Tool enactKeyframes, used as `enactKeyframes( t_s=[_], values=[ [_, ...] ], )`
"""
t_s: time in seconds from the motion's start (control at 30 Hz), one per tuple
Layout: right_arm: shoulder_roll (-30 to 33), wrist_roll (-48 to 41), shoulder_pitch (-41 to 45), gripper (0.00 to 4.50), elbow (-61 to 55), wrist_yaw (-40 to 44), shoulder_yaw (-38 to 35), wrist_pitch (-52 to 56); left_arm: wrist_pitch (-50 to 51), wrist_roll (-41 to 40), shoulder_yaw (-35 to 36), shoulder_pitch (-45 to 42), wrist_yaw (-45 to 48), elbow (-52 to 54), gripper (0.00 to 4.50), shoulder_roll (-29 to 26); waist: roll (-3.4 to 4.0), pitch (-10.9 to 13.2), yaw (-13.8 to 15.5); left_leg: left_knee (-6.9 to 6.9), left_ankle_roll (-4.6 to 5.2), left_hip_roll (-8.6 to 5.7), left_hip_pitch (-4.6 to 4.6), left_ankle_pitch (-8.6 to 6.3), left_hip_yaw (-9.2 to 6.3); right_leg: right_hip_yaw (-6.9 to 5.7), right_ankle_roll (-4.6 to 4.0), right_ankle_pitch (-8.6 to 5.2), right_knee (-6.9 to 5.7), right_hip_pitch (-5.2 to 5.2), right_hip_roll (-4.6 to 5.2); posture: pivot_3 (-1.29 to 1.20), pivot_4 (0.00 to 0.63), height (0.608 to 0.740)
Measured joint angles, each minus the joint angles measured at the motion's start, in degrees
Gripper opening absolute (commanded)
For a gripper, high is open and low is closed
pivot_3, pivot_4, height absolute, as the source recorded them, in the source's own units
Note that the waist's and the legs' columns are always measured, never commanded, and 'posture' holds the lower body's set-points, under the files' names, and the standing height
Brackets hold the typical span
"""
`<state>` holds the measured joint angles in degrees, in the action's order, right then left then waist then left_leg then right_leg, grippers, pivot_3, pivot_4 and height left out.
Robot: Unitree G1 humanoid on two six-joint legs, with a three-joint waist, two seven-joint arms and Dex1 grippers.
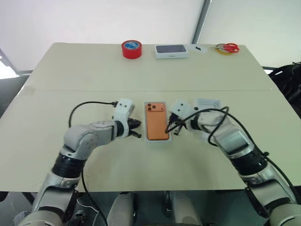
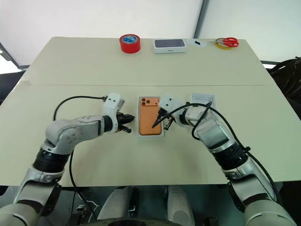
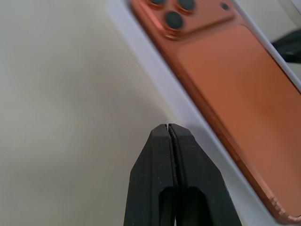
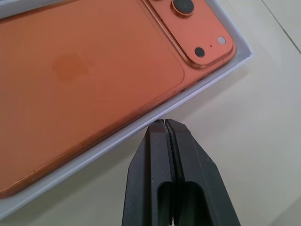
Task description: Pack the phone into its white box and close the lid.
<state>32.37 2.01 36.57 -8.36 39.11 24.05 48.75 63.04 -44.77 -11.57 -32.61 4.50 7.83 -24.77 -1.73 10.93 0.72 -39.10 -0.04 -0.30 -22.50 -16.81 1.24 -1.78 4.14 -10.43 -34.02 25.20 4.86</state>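
The orange phone [image 1: 156, 121] lies camera side up inside the white box [image 4: 141, 129] at the middle of the table. My left gripper [image 1: 137, 129] is shut with nothing in it, its tips just above the table just left of the box's rim [image 3: 155, 80]. My right gripper [image 2: 155, 125] is also shut with nothing in it, at the box's right edge, with its tips right by the rim. A shallow white tray [image 1: 207, 103] lies right of the box, partly behind my right arm. I cannot tell whether it is the lid.
At the table's far edge stand a red tape roll [image 1: 131, 49], a dark-topped white box [image 1: 171, 51] and red-handled scissors [image 1: 227, 48]. Black cables loop over both wrists. The beige table [image 1: 70, 70] stretches wide on both sides.
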Motion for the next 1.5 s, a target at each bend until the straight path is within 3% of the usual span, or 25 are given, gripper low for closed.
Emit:
enactKeyframes(
  t_s=[0.13, 0.4, 0.77, 1.3, 1.47, 1.5],
  values=[
    [0.6, 1.6, 0.2, 0.00, -0.1, 0.4, 1.1, 1.8, 0.6, 3.6, -1.0, -2.0, 2.7, -2.0, 0.05, 2.4, 0.00, 0.0, 0.1, -0.03, 0.01, -0.03, 0.00, 0.00, -0.02, 0.00, 0.00, 0.00, -0.01, -0.04, 0.05, 0.00, 0.150, 0.732],
    [9.2, 1.7, -3.9, 0.00, -5.2, 4.5, -0.6, 3.3, 2.6, 8.6, -2.8, -5.8, 8.1, -6.2, 0.05, 9.7, 0.00, 0.0, 0.3, -0.06, 0.18, -0.19, -0.03, -0.09, -0.04, -0.01, 0.16, -0.05, 0.02, -0.09, 0.21, 0.00, 0.150, 0.732],
    [20.4, 1.4, -14.6, 0.00, -10.8, 7.0, -9.4, 4.9, 3.8, 12.7, -8.4, -9.2, 15.6, -12.5, 0.05, 20.9, 0.02, 0.0, 0.0, -0.07, 0.21, -0.14, -0.02, -0.10, -0.01, -0.01, 0.20, -0.11, 0.01, -0.05, 0.19, 0.00, 0.150, 0.732],
    [21.5, 0.7, -18.1, 0.00, -13.7, 7.5, -11.6, 5.6, 3.7, 16.7, -5.8, -10.8, 19.2, -15.9, 0.05, 22.5, 0.03, 0.0, 0.0, -0.08, 0.21, -0.06, 0.00, -0.10, -0.01, -0.01, 0.21, -0.12, -0.02, -0.04, 0.13, 0.00, 0.150, 0.732],
    [23.2, -1.9, -19.0, 0.00, -13.8, 9.9, -13.7, 5.4, 4.9, 16.5, -5.6, -9.7, 21.2, -9.7, 0.05, 20.2, 0.05, 0.0, 0.0, -0.07, 0.21, -0.06, 0.00, -0.10, -0.01, 0.00, 0.21, -0.11, -0.03, -0.04, 0.13, 0.00, 0.150, 0.732],
    [23.6, -2.8, -19.1, 0.53, -13.9, 10.5, -14.5, 5.4, 5.4, 16.4, -5.6, -9.1, 21.4, -8.4, 0.00, 19.7, 0.05, 0.0, 0.0, -0.07, 0.21, -0.06, 0.01, -0.10, -0.01, 0.01, 0.20, -0.11, -0.03, -0.04, 0.13, 0.00, 0.150, 0.732]
  ],
)
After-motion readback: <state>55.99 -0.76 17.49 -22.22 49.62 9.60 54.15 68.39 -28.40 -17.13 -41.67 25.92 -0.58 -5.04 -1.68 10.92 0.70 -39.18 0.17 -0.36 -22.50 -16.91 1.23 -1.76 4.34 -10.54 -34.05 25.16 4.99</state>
